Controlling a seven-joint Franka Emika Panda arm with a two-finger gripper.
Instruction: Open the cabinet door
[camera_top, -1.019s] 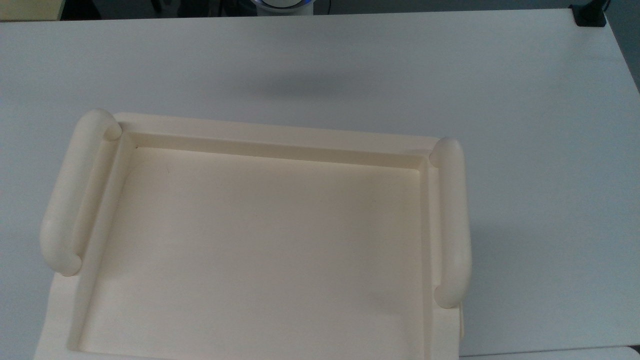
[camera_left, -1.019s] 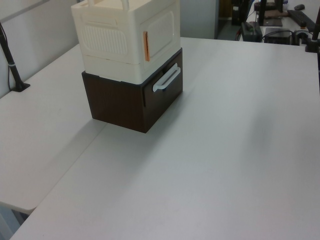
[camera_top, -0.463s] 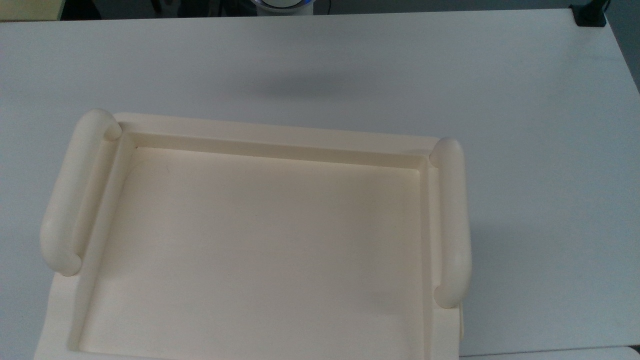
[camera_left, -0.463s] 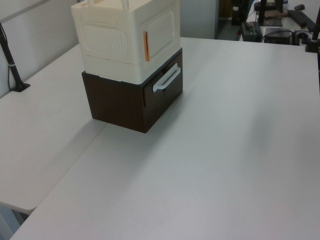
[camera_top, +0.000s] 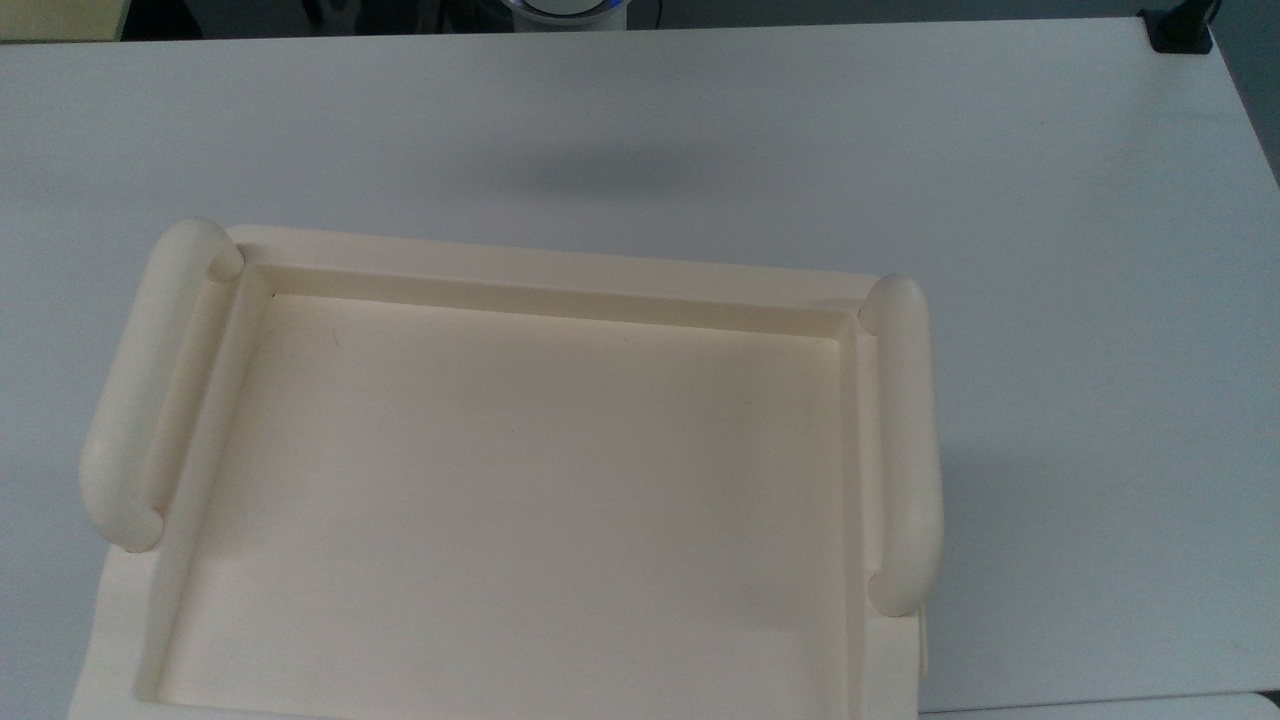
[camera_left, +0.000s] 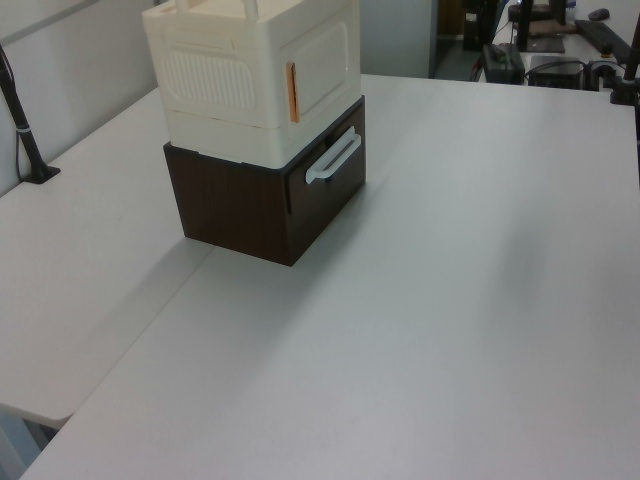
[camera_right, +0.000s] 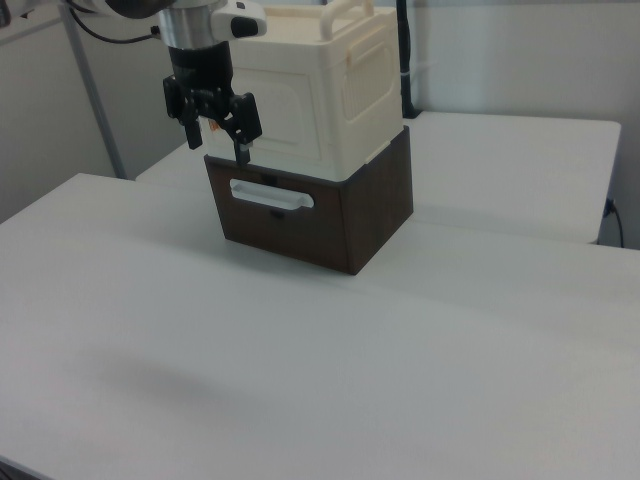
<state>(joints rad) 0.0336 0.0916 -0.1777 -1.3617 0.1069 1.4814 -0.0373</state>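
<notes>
In the right view, the gripper (camera_right: 214, 135) hung at upper left, its fingers (camera_right: 241, 148) spread apart and holding nothing, pointing down high above the counter and well away from the cabinet (camera_right: 330, 100) face. The door (camera_left: 318, 62), in the left view's upper middle, stood upright and closed, flush with the cabinet front, its orange strip at its left edge running vertically. The cabinet sat on a dark brown drawer box (camera_left: 250, 205) with a white handle (camera_left: 334, 160), on the white counter (camera_left: 450, 300). In the top view, the cabinet's tray top (camera_top: 500, 480) filled the lower left.
</notes>
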